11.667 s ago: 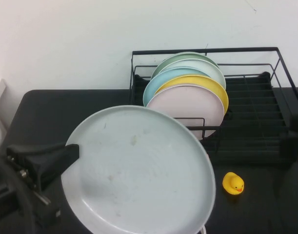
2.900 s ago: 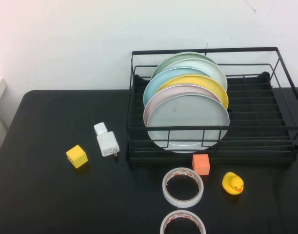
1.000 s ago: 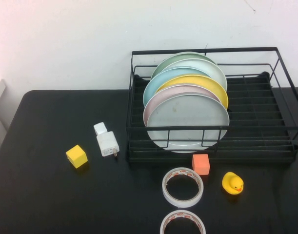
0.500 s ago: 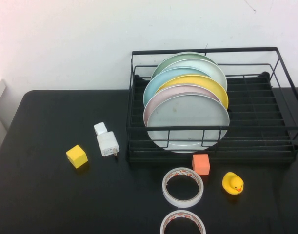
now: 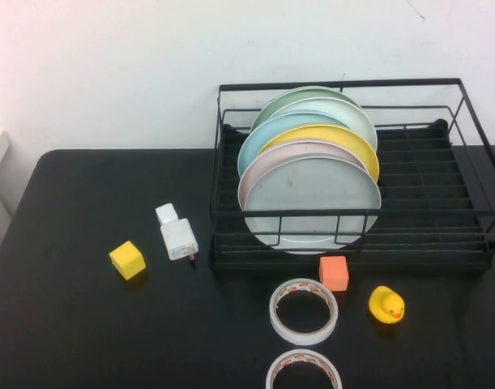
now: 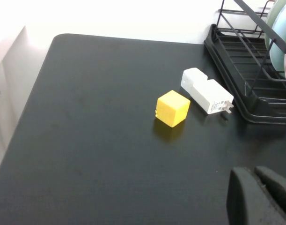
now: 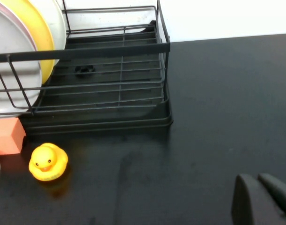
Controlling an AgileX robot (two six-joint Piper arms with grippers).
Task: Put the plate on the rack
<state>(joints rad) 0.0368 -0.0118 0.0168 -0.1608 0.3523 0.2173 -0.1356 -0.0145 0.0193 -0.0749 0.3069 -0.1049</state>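
The pale grey plate (image 5: pixel 312 198) stands on edge at the front of the row of plates in the black wire rack (image 5: pixel 474 215). It also shows in the right wrist view (image 7: pixel 9 70). Neither arm shows in the high view. My left gripper (image 6: pixel 254 171) is shut and empty, well above table height, short of the yellow cube (image 6: pixel 172 108). My right gripper (image 7: pixel 257 178) is shut and empty over the table to the right of the rack (image 7: pixel 119 89).
Behind the grey plate stand pink (image 5: pixel 267 162), yellow (image 5: pixel 344 139), light blue (image 5: pixel 267 134) and further plates. On the table lie a white charger (image 5: pixel 177 236), a yellow cube (image 5: pixel 127 259), an orange block (image 5: pixel 334 272), a rubber duck (image 5: pixel 386 305) and two tape rolls (image 5: pixel 304 310).
Much earlier my left gripper held the grey plate above the table. Now the plate stands in the rack and the arm is out of the high view. Nothing has moved over the last second.
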